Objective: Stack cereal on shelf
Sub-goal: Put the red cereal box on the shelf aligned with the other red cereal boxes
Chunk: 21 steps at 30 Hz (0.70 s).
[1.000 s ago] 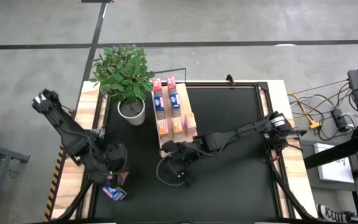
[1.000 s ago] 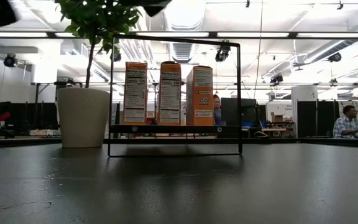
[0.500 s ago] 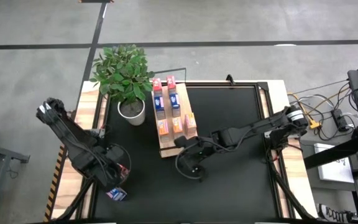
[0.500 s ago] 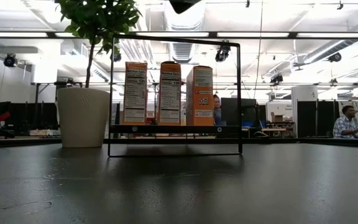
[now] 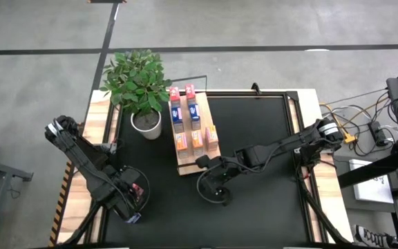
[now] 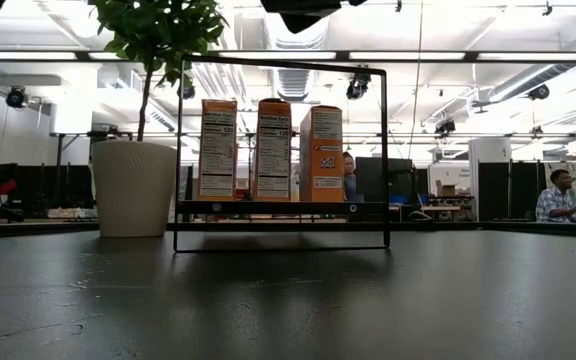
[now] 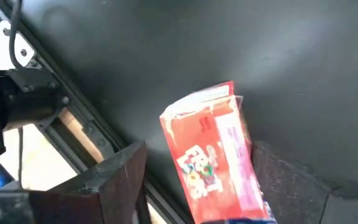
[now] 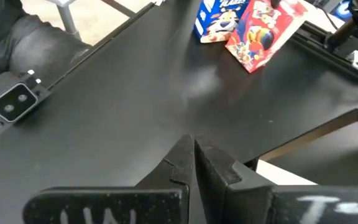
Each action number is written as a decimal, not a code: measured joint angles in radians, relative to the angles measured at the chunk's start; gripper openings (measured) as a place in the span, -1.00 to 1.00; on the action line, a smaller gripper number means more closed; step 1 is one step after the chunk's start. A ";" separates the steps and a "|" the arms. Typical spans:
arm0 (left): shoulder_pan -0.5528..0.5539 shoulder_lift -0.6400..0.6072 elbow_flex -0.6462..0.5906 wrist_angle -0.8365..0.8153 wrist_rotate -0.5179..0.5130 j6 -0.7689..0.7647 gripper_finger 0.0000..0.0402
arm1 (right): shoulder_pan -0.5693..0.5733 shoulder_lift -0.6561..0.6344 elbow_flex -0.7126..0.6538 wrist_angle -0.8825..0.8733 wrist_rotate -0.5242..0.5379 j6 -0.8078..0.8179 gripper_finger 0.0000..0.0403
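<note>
The black tabletop [image 5: 268,138] carries the shelf [image 5: 185,164], a light-wood board with a thin black wire frame, standing left of centre beside a potted plant [image 5: 138,86] in a white pot. Small cereal boxes stand in rows on the board; the low view shows three of them [image 6: 273,150] side by side inside the frame. The right gripper [image 5: 211,185] hangs over bare table just near of the shelf's front end, its fingers [image 8: 194,163] pressed together with nothing between them. The left gripper [image 5: 134,199] is at the table's near-left corner with its fingers wide apart around a red cereal box [image 7: 213,152], which sits between them; whether the pads touch it cannot be told. The right wrist view shows that red box next to a blue cereal box [image 8: 219,17] on the table. Beyond the table lies a grey floor [image 5: 254,28], and the low view looks into a bright hall with ceiling lights, where a seated person [image 6: 556,196] shows at far right.
</note>
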State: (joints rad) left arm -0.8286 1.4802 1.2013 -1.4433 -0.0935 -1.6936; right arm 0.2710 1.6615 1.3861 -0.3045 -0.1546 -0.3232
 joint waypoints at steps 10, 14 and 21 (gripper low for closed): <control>-0.002 0.005 -0.074 0.070 -0.022 0.029 0.18 | 0.007 0.000 -0.002 0.002 -0.001 0.016 -0.96; -0.002 0.010 -0.074 0.073 -0.029 0.061 0.01 | 0.007 0.000 -0.004 0.001 -0.001 0.018 -0.96; -0.002 0.012 -0.040 0.073 -0.048 0.134 -0.18 | 0.007 -0.002 -0.006 -0.010 0.000 0.028 -0.96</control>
State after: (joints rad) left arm -0.8307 1.4918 1.1612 -1.3701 -0.1418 -1.5594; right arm 0.2775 1.6592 1.3800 -0.3147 -0.1542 -0.2956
